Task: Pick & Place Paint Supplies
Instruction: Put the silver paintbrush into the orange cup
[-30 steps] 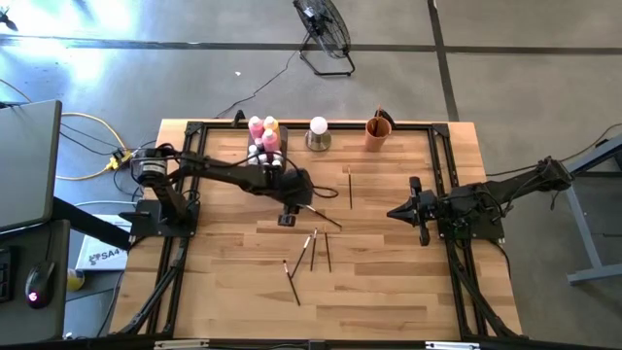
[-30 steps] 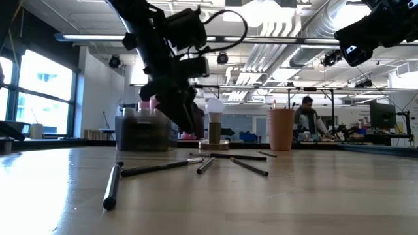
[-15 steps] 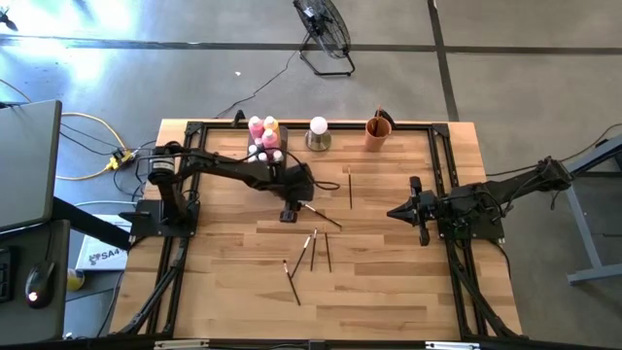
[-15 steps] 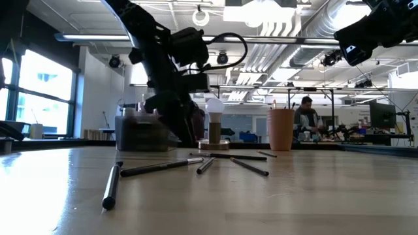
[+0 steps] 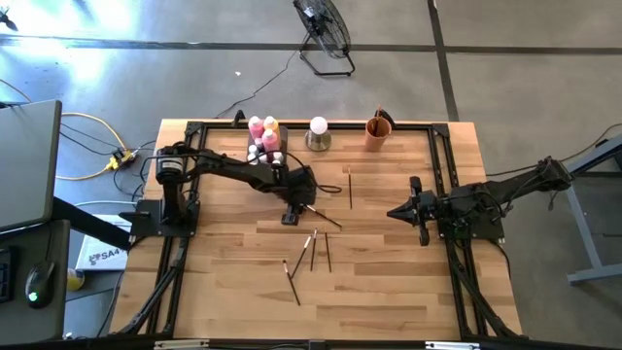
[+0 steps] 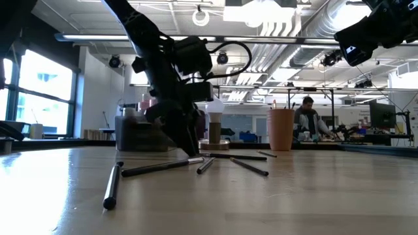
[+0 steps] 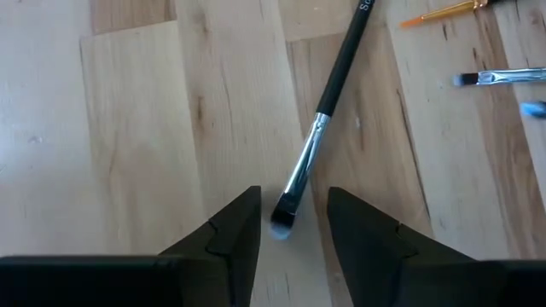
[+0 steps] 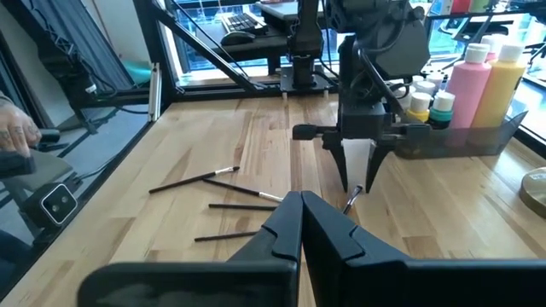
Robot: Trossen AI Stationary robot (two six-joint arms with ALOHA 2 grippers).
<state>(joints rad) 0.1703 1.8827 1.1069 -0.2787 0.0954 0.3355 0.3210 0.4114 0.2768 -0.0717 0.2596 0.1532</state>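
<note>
Several thin dark-handled paintbrushes lie flat on the wooden table. My left gripper is open and points down just above the table. Its fingers stand on either side of the bristle end of one paintbrush without touching it. The same gripper shows near the table's middle, beside that paintbrush. The pink paint bottle and the yellow paint bottle stand with small capped ones in the grey tray. My right gripper is shut and waits at the table's right side.
A white ball on a metal base and an orange cup stand at the far edge. More paintbrushes lie scattered toward the near side, one lies farther back. Black frame rails run along both sides. A person's hand shows beyond the table.
My left gripper has come down toward the table over the bristle end of the paintbrush, staying open. The paintbrushes have kept their places.
</note>
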